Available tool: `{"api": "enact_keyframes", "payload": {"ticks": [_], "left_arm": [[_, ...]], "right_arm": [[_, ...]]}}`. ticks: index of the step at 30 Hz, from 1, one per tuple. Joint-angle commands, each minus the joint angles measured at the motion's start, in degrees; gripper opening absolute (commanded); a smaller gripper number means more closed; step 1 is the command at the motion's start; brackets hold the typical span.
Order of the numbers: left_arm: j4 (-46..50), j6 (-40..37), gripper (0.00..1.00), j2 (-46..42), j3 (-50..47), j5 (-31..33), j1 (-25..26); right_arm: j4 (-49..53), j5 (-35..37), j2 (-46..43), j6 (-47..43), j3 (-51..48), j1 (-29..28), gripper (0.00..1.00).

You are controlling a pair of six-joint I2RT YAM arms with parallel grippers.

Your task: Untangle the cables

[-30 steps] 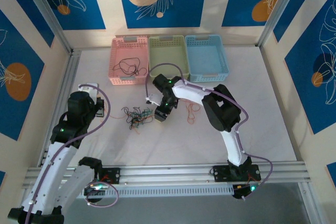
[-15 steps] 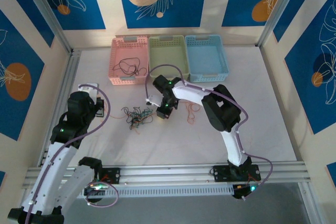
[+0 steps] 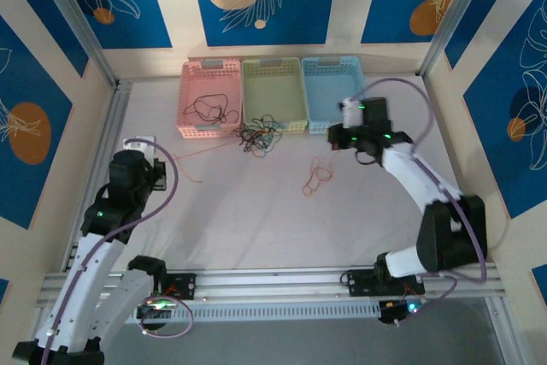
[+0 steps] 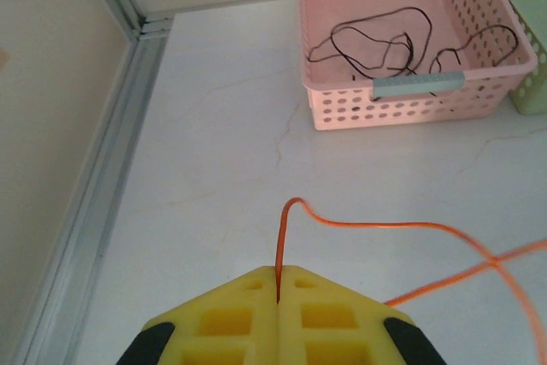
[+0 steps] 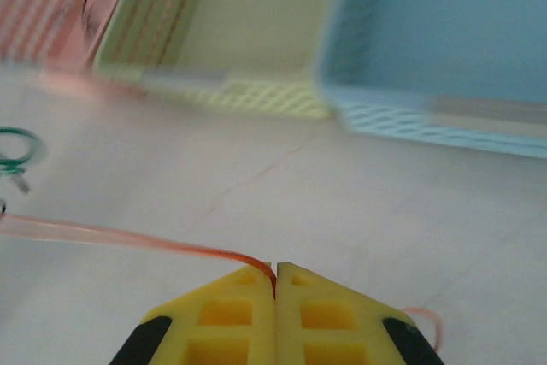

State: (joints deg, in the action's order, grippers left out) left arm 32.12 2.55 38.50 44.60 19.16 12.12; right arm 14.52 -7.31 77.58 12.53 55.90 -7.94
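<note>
The left hand is clamped on a thin red-orange wire, and the right hand is likewise pressed together on a red-orange strand. The small tangle of black, green and red-orange wires lies on the white worktop, just in front of the pale green plastic basket.

Overhead camera looks down; wrist cameras face baskets.

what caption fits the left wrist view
Left gripper shut on an orange wire, with a black wire lying in the pink basket beyond.
</note>
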Motion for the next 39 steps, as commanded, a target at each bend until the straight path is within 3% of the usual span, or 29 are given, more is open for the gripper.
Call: {"api": "enact_keyframes", "payload": {"ticks": [1, 3, 7, 10, 13, 18, 28, 39], "left_arm": [[0.0, 0.0, 0.0, -2.4, 1.1, 7.1, -0.7], [-0.1, -0.1, 0.0, -3.2, 0.9, 7.9, -0.9], [0.0, -0.1, 0.0, -3.6, 0.9, 8.9, -1.1], [-0.4, -0.1, 0.0, -3.3, 0.8, 7.0, -1.1], [-0.6, 0.1, 0.0, -2.1, 0.8, 3.5, -1.1], [-0.9, 0.2, 0.0, -1.1, 0.7, 0.1, -1.0], [-1.4, 0.1, 0.0, -0.8, 0.4, -2.8, -0.8], [-1.7, 0.1, 0.0, -0.2, 0.3, -3.8, -0.3]], "right_arm": [[-4.1, 1.2, -7.5, 12.4, -3.7, 4.7, 0.0], [-5.0, -1.1, -11.2, 14.7, -5.4, 8.8, 0.0], [-1.9, 1.5, -14.1, 16.2, -6.4, 13.3, 0.0], [-4.9, -4.0, -14.9, 18.3, -8.8, 16.9, 0.0], [-5.1, -8.2, -13.8, 16.9, -7.7, 13.3, 0.0], [-0.2, -4.2, -13.9, 12.9, -1.4, 4.1, 0.0], [2.4, -6.7, -10.4, 15.1, 15.3, -3.8, 0.0], [-1.3, -9.3, 3.4, 17.2, 36.3, -11.1, 0.0]]}}
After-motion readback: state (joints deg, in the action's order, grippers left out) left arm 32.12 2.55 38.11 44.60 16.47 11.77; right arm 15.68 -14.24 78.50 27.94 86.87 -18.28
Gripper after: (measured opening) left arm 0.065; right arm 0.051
